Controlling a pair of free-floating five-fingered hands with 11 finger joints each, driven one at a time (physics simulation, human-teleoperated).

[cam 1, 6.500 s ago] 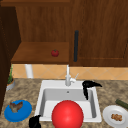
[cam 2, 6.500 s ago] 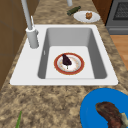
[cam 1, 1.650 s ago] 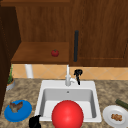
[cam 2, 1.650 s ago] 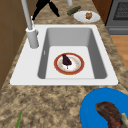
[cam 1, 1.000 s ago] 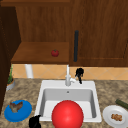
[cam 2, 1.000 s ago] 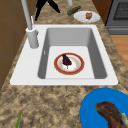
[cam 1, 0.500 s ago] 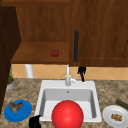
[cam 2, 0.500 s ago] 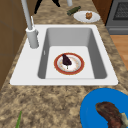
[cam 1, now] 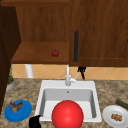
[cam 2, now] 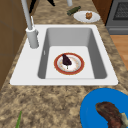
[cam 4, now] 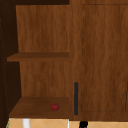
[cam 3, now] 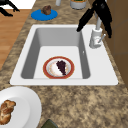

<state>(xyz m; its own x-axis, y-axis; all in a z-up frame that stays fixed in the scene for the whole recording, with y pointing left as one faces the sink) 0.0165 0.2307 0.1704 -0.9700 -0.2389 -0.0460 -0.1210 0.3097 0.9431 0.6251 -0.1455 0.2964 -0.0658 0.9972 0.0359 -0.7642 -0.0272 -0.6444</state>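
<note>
One upright faucet (cam 1: 67, 76), lever (cam 1: 75, 77) rightward

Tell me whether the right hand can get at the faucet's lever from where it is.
Probably yes. The right hand hangs just behind and beside the faucet, its fingers straight and pointing down toward the sink, and nothing lies between it and the lever.

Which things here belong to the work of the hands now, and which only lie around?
In hand: right hand by the faucet lever; left hand hovering at the counter's front edge.

Lying about: red ball, blue plate, white plate, apple on shelf.
</note>
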